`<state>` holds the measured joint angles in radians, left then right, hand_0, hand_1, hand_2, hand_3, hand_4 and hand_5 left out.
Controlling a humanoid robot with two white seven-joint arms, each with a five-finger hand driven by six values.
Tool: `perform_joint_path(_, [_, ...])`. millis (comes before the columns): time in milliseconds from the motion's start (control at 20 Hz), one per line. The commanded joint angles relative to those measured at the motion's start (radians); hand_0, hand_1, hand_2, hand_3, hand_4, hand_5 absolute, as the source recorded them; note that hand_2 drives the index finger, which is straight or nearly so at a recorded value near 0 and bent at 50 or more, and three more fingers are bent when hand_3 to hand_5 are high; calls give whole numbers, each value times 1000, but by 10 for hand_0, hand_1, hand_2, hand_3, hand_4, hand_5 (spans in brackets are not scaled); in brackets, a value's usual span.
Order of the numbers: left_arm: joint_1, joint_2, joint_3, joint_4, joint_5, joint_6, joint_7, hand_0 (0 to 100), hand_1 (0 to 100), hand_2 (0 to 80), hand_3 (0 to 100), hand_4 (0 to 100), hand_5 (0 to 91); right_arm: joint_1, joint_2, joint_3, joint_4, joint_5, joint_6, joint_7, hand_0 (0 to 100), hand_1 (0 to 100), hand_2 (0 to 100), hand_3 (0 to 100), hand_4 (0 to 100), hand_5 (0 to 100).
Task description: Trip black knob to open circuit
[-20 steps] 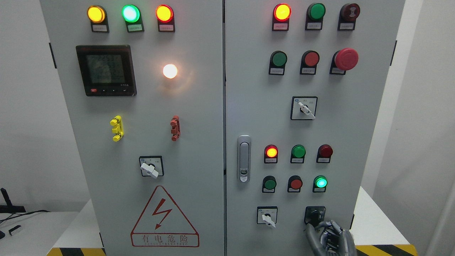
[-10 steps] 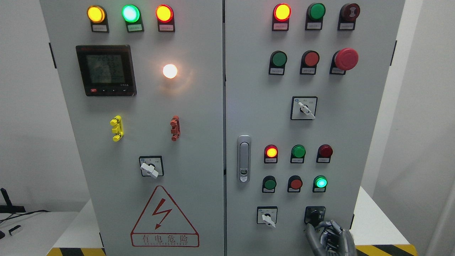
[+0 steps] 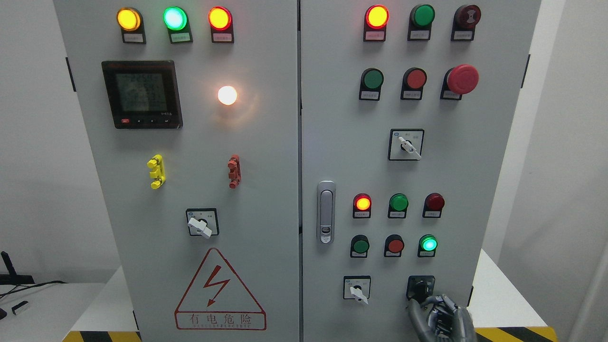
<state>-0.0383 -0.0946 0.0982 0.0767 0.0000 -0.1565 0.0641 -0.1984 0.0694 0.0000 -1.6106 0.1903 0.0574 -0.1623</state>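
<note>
The right hand (image 3: 439, 316) rises from the bottom edge at the cabinet's (image 3: 266, 142) lower right, its fingers (image 3: 430, 301) curled up against the black knob (image 3: 420, 287). Whether they truly grip it is unclear; the palm is cut off.

The white surface (image 3: 498, 299) carries the grey electrical cabinet (image 3: 294, 156), which stands upright on it and fills most of the view, so that only bare parts of the surface show at the lower left and lower right of it. Along the near edge of the surface runs a yellow and black striped band (image 3: 515, 333). To the far left, a second, lower surface (image 3: 52, 308) holds a black cable (image 3: 28, 286) and a small white and black object (image 3: 20, 307).
</note>
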Motion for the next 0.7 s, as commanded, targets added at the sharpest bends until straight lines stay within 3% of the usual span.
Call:
perform_joint_path(0, [0,-1,0,0,5,0,0,120,389,0,0,0,0,1,0,9,1,1,1,-3,405,626,531,948,1000,1000])
perform_joint_path(651, [0,1,0,0,5,0,0,120,389,0,0,0,0,4,0,5,3,3,1,-3,405,628,520,943,999,1000])
